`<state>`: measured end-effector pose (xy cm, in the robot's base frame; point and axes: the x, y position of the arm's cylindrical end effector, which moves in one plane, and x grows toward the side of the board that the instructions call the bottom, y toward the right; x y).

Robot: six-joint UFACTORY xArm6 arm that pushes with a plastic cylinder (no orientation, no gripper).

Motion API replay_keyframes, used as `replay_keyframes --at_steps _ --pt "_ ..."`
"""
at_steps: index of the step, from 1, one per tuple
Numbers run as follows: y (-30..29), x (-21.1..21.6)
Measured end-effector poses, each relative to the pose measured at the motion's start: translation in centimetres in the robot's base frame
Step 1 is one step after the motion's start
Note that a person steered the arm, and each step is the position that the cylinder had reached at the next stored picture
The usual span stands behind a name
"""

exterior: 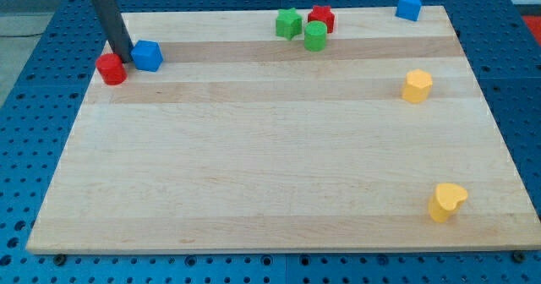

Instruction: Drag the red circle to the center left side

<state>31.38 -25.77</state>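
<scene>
Wooden board [279, 174] on blue pegboard [51, 132]

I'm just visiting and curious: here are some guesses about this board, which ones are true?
1. My tip sits between the red circle and the blue cube. True.
2. The red circle lies at the view's bottom right. False: it is at the upper left.
3. Two yellow blocks lie on the view's right. True.
4. The green star stands alone. False: a green cylinder and a red block crowd it.
</scene>
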Motion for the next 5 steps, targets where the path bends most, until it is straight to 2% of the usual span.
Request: replay_keyframes --at_steps 1,5 --pt "-2.8 -0.1" --pt "-4.7 2.7"
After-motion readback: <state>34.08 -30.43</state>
